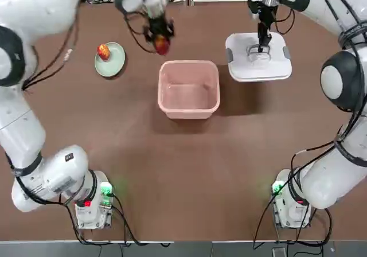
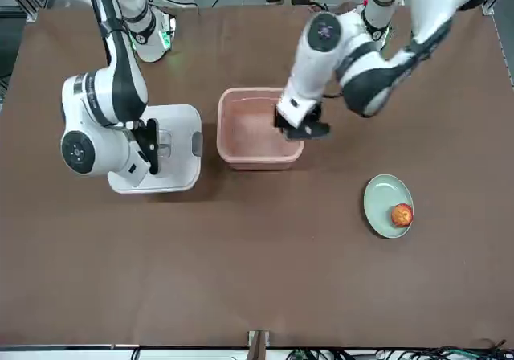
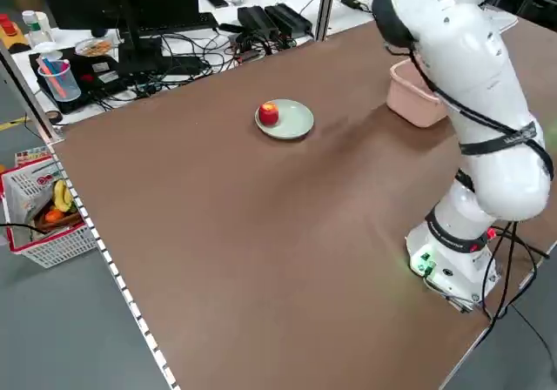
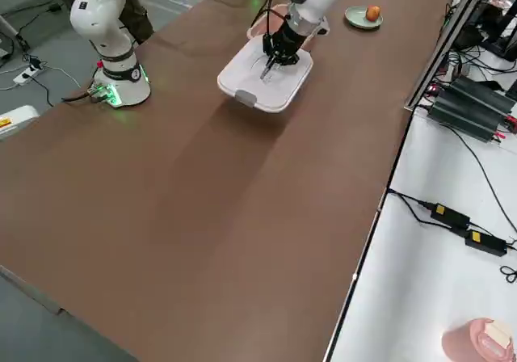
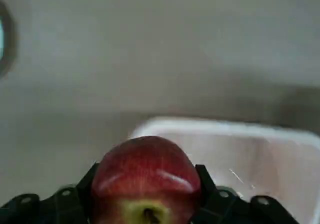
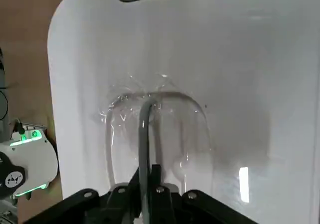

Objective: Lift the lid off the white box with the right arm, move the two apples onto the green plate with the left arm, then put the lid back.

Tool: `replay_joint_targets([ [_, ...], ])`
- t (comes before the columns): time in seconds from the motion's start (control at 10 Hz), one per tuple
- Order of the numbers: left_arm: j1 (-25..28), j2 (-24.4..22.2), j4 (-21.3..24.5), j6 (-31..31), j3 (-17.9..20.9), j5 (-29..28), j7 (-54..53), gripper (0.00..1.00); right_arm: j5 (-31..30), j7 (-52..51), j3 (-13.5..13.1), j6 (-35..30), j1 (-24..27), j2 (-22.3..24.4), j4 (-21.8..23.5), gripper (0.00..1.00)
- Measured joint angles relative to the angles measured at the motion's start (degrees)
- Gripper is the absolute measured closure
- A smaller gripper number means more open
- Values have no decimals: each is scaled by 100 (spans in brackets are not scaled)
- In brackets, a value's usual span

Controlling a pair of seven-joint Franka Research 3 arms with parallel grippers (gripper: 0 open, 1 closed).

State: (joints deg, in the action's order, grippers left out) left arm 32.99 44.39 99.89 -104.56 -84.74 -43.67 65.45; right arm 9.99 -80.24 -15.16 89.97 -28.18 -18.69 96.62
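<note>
The pale pink tub (image 1: 188, 90) is sitting open mid-table. The lid (image 1: 259, 57) is hanging beside it, its loop handle pinched by the right gripper (image 1: 263, 39). The left gripper (image 1: 159, 34) is clamping one apple (image 1: 161, 45) beyond the tub; the other apple (image 1: 104, 51) is resting on the green plate (image 1: 116, 65).

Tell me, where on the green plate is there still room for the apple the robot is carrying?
One apple sits at one edge of the green plate, so the rest is bare. The table between plate and white box is clear too. It is crowded beyond the box's far rim, where the left gripper carries the second apple.
</note>
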Motion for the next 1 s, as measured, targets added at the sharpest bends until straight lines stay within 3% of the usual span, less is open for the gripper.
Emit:
replay_joint_targets([
  [0.3, 941, 113, 215, -19, 438, -317, -975, 21, 8, 254, 3, -6, -126, -1, 5, 93],
  [0.6, 1135, 145, 270, -406, 1173, -545, -1384, 21, 188, 751, 29, -11, -580, -2, 16, 93],
  [0.9, 1270, 190, 283, -1522, 2261, -773, -2034, 21, 601, 1183, 37, 108, -1262, -8, 105, 93],
  [1.0, 1279, 241, 316, -1645, 2438, -787, -2101, 21, 718, 1378, 39, 227, -1509, -9, 144, 93],
])
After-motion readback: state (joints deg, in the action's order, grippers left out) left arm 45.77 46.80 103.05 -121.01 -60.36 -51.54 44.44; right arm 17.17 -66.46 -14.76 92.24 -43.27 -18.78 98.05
